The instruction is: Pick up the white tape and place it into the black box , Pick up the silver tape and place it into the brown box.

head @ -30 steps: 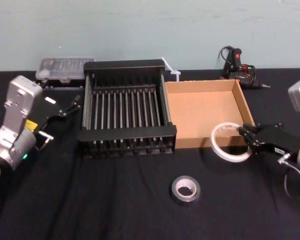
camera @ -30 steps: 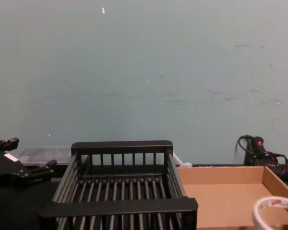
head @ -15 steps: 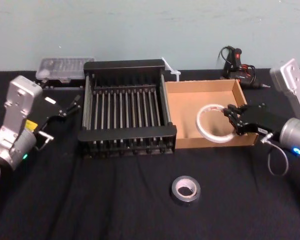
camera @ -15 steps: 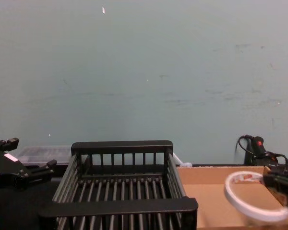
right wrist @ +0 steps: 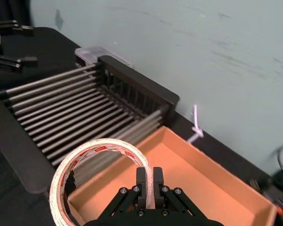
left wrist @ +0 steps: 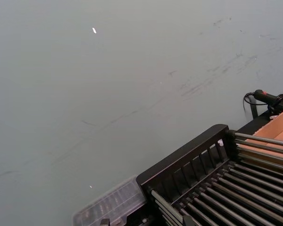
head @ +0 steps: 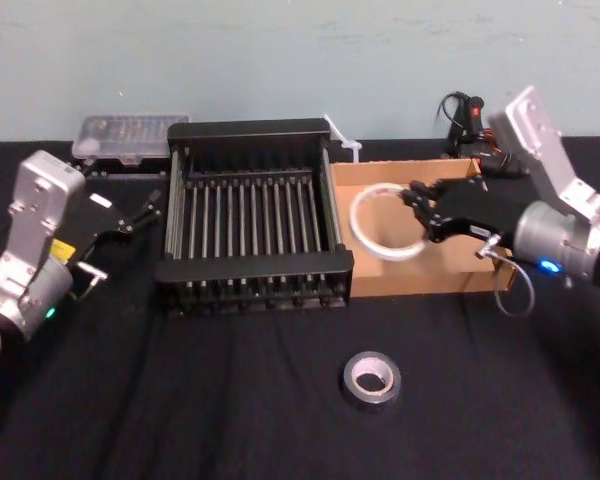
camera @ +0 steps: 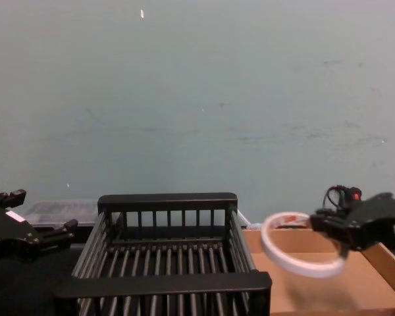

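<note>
**White tape in the air over the brown box, black box is the next stop over**

Right gripper (head: 417, 208) was pinched shut on the white tape (head: 380, 252), holding the band at the edge nearest the arm. The right wrist view showed it best: both fingers clamped across the band (right wrist: 85, 153), with the rest of the ring hanging out ahead of the gripper (right wrist: 146, 188).

Where it was: off the table, above the left part of the brown box (head: 410, 281) and touching nothing. In the chest view the ring (camera: 296, 266) sat tilted, above the cardboard walls.

What mattered for the move: the black box (head: 255, 268) lay to the robot's left of the gripper, butted right up against the brown box. The free end of the ring already pointed that way, its far edge close to the crate's right rim. My read is that it needed a short leftward carry, high enough to clear that thick rim, then a release over the slats. The main risk I saw was the overhanging edge clipping the rim.

Silver tape (head: 372, 397) lay flat on the black cloth, in front of both boxes, untouched.

Left gripper (head: 147, 210) was parked left of the black box, fingers spread, holding nothing. It was nearer the crate but had no part in this carry.
</note>
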You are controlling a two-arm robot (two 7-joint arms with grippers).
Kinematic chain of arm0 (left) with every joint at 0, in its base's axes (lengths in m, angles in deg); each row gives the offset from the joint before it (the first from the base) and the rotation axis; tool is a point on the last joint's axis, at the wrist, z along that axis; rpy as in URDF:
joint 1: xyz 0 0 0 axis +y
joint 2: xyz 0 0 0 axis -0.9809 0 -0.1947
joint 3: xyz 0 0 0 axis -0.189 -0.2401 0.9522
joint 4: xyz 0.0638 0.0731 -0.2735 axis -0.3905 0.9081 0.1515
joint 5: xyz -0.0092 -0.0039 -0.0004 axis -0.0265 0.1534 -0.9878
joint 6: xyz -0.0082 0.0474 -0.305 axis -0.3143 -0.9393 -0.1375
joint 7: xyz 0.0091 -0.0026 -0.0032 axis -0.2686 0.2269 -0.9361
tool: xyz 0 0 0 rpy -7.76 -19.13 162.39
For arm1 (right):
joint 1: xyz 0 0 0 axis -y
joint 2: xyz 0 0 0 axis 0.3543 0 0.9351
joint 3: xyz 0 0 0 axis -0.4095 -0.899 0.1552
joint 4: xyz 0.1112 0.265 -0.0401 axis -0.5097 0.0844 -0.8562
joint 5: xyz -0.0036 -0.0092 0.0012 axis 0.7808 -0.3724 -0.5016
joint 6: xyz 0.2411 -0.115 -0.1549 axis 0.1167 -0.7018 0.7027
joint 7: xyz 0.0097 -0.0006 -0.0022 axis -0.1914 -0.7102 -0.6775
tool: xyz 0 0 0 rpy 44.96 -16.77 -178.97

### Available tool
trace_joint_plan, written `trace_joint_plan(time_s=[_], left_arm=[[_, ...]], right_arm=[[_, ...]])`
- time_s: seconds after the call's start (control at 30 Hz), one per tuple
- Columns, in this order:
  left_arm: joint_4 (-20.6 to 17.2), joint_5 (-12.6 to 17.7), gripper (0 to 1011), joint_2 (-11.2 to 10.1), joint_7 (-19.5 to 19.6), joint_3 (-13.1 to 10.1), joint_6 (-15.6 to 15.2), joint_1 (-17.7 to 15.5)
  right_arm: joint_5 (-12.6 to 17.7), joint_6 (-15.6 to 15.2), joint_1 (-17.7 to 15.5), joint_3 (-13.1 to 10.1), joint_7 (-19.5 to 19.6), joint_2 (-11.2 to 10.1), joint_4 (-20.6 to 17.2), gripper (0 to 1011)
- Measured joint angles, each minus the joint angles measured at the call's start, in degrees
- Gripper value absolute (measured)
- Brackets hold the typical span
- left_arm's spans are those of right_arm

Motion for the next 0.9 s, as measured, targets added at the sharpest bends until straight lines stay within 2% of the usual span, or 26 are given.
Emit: trace_joint_plan(time_s=[0.2,0.9], left_arm=[[0.0,0.0,1001,0.0,0.0,0.0,0.0,0.0],[0.0,0.0,1001,0.0,0.0,0.0,0.0,0.0]], right_arm=[[-1.3,1.2,3.7,2.4,-1.8,2.3,3.0,95],[-3.3,4.4,11.7,8.2,-5.9,8.2,10.9,95]])
